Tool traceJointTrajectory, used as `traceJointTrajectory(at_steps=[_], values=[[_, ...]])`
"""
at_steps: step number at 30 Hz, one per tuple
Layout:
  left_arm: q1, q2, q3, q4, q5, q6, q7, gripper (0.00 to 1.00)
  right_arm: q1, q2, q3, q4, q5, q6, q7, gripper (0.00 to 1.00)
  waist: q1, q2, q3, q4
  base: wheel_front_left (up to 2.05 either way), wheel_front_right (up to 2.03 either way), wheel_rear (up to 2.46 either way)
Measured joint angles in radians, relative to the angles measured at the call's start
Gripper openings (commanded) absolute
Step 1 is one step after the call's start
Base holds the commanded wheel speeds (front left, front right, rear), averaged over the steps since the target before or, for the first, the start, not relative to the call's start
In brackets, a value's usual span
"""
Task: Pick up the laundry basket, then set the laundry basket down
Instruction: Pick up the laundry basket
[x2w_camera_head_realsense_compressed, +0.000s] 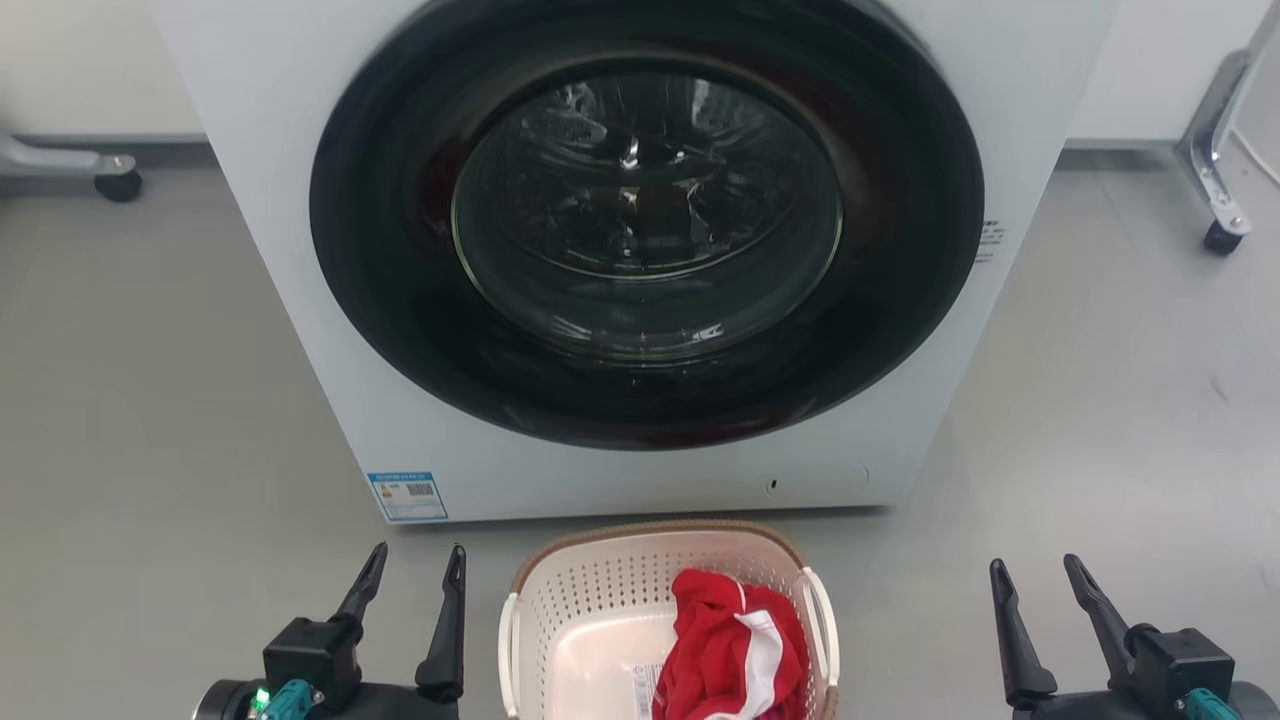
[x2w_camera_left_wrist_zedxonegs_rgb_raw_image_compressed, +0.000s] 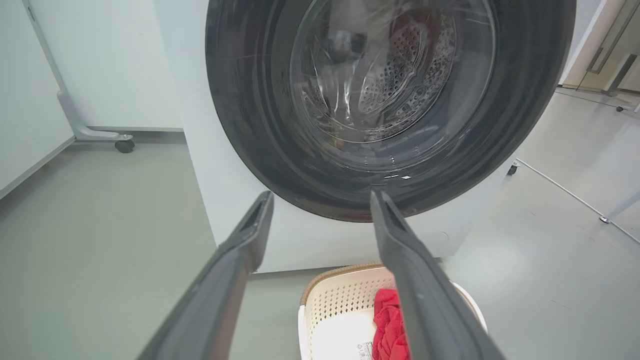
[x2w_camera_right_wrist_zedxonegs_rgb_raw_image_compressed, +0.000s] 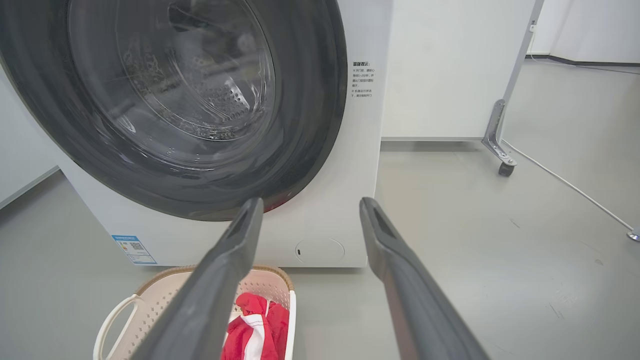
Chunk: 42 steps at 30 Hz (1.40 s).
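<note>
The laundry basket, cream-white and perforated with a brown rim, stands on the floor just in front of the washing machine, at the bottom centre of the head view. A red and white garment lies in its right half. My left gripper is open to the basket's left, apart from it. To the basket's right my right gripper is open too, further off. Both hold nothing. In the left wrist view the basket lies low between my fingers; the right wrist view has the basket at lower left.
The white washing machine with its dark round door shut rises close behind the basket. Grey frame legs on castors stand at the far right and at the far left. A thin cable runs across the grey floor on the right.
</note>
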Motion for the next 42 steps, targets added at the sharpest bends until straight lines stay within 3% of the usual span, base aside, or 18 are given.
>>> traceJointTrajectory(at_steps=[29, 42], values=[[-0.207, -0.024, 0.025, -0.042, 0.007, 0.007, 0.026, 1.0, -0.224, 0.003, -0.011, -0.034, -0.001, 0.001, 0.002, 1.0, 0.0003, 0.0, 0.374, 0.007, 0.0, 0.0, 0.0], [-0.319, -0.035, 0.035, 0.028, -0.001, -0.003, 0.044, 1.0, -0.319, 0.013, -0.011, 0.002, -0.002, 0.009, 0.002, 1.0, 0.0001, 0.0001, 0.53, 0.008, 0.0, 0.0, 0.0]])
